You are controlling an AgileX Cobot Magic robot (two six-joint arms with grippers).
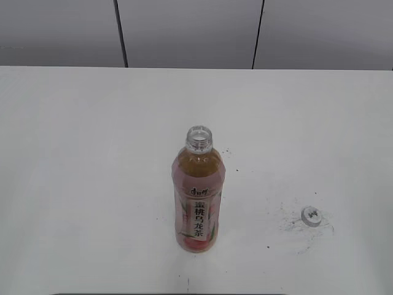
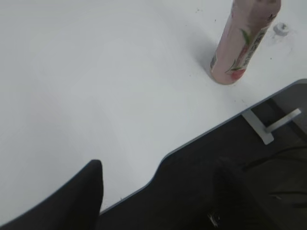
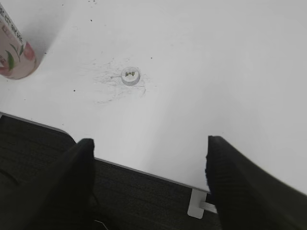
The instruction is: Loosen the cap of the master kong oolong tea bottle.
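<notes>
Nearest the front edge of the white table (image 1: 73, 184), both grippers hang back over that edge, off the tabletop. The left gripper (image 2: 158, 191) has its dark fingers spread apart with nothing between them; the right gripper (image 3: 148, 172) likewise stands wide apart and empty, its two fingers framing bare table and the dark floor below.

A little farther in stands the bottle (image 1: 198, 196), upright, its long axis vertical and its open mouth pointing straight up. The threaded neck is bare. Amber tea fills it up to the shoulder, and the pink-and-white label with dark vertical characters faces the front edge.

The cap (image 1: 312, 216) lies flat on the table well to the right of the bottle, level with its base and apart from it, logo side up. Grey scuff marks ring the spot where it lies.

Behind the bottle the table runs bare to a grey panelled wall (image 1: 190, 31).
</notes>
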